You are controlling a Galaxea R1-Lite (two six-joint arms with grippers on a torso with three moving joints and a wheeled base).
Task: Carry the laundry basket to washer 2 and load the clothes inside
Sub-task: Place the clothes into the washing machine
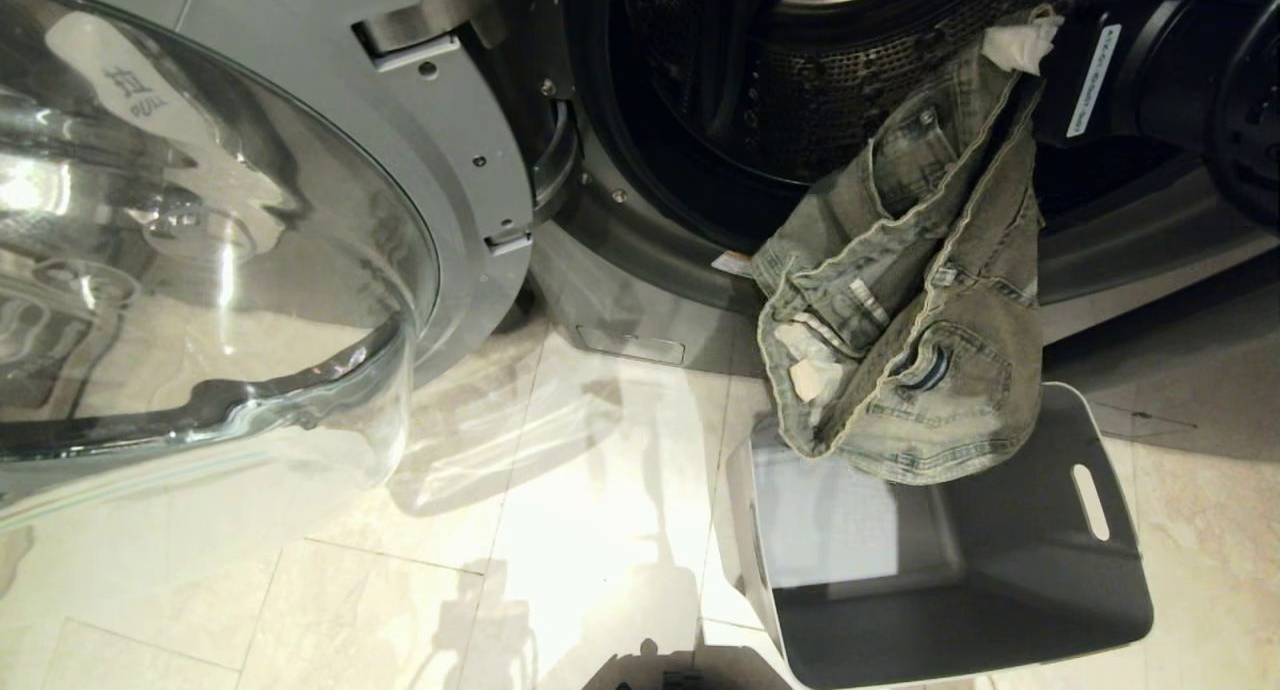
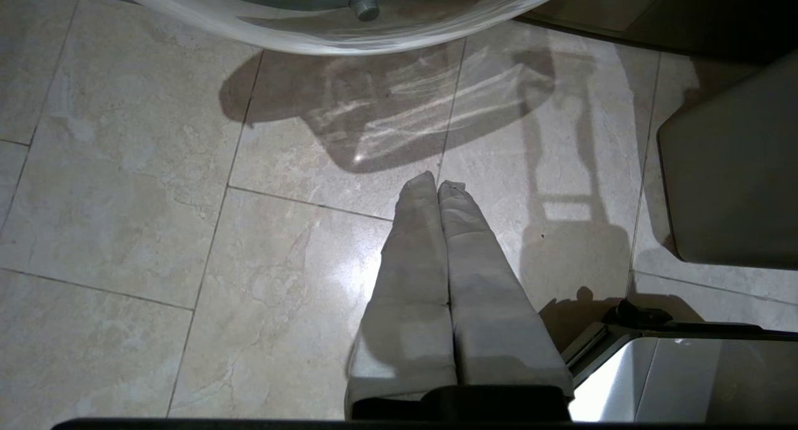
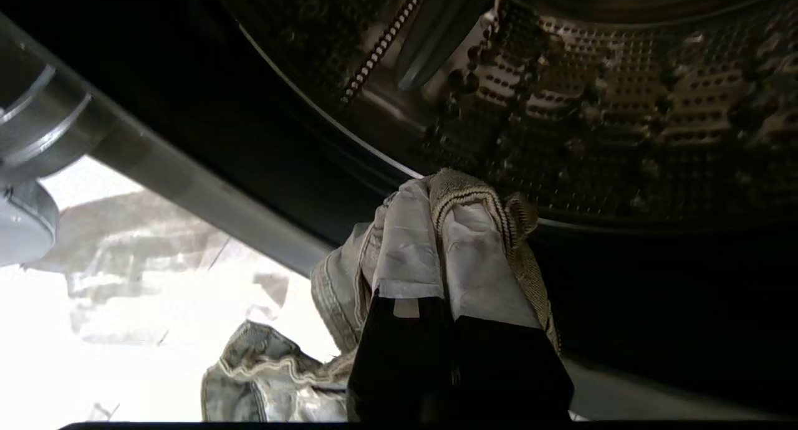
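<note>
- The right gripper (image 3: 436,196) was clamped on the clothes (image 1: 900,300), its two fingers pinching a fold of the waistband seam, with the rest of the faded denim hanging below the jaws.
- Straight ahead of those jaws lay the perforated drum (image 3: 623,106) of the washer (image 1: 640,270); the tips stood at the mouth of the opening, not yet deep inside.
- The washer's glass door (image 1: 200,230) was swung wide open, well off to the side of the grip.
- The laundry basket (image 1: 1040,590) sat on the tiled floor (image 1: 500,570) beneath the dangling clothes, just before the washer, and appeared empty.
- The left gripper (image 2: 437,184) hung parked over the floor, its fingers pressed together on nothing.
- By my judgement, the carrying was done and the lift out of the basket too. What remained was pushing the clothes past the rim into the drum and letting go; the trailing fabric might catch on the lip.
</note>
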